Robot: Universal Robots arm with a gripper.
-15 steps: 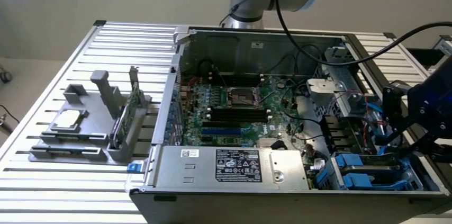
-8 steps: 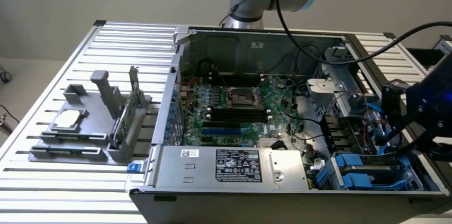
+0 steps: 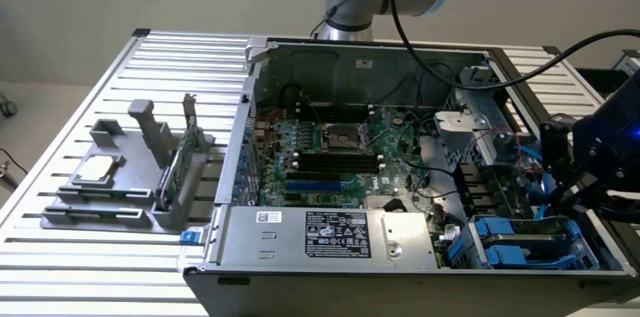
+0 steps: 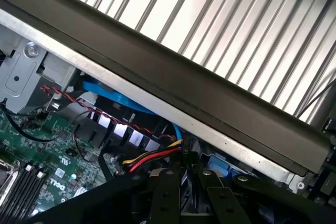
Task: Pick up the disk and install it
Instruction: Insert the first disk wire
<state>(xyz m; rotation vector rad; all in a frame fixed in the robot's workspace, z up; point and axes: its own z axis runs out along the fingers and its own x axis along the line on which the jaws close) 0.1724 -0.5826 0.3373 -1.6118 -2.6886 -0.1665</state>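
The disk shows as a grey slab between blue plastic rails. It sits in the drive cage at the front corner of the open computer case, on the exterior view's right. My gripper hangs dark just above and behind that cage, over the case's side wall. In the wrist view its two black fingers stand almost together, and I see nothing between them at the gripper. Just past the tips lie a bit of blue plastic and the red and yellow cables.
The case lies on a slatted metal table. A grey rack on the exterior view's left holds a small silver chip and a green card. The motherboard and power supply fill the case, and the case rim runs near the fingers.
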